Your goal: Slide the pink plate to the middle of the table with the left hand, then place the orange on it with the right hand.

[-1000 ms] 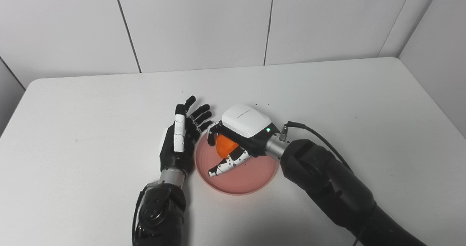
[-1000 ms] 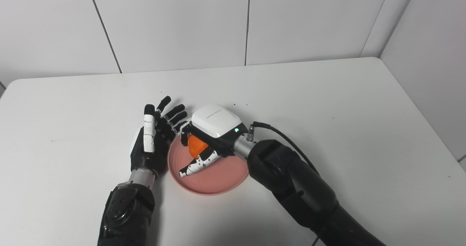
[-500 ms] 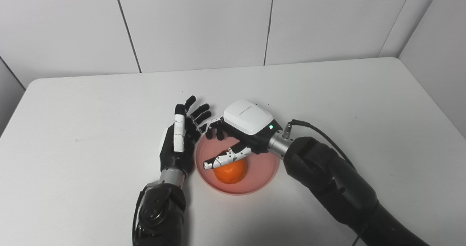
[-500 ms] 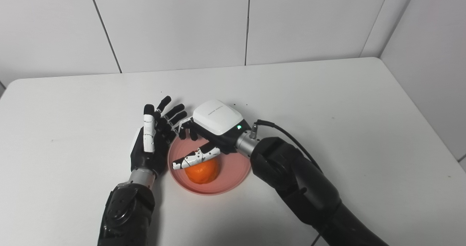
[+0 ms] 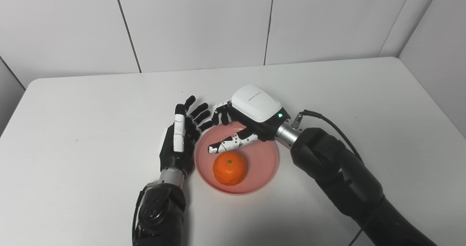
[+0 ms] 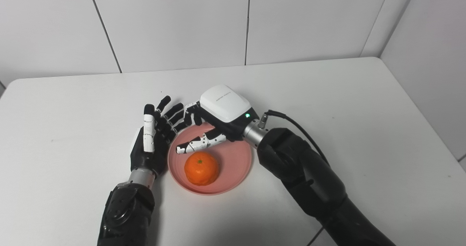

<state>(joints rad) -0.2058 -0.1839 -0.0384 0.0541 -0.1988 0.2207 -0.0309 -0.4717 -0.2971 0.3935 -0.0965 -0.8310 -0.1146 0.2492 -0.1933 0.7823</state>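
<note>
One orange (image 5: 229,167) sits on one pink plate (image 5: 264,162), toward its near-left side, just below the right hand's (image 5: 243,120) thumb and apart from it. That hand's fingers (image 5: 219,115) are spread, released, over the plate's far rim. The left hand (image 5: 179,140) stands open, just beside the plate's left edge. Bare white counter (image 5: 346,93) lies all around.

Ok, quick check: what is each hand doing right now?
Left hand: open, holding nothing, beside the round pink plate.
Right hand: open, above the plate; the orange fruit lies released.
</note>
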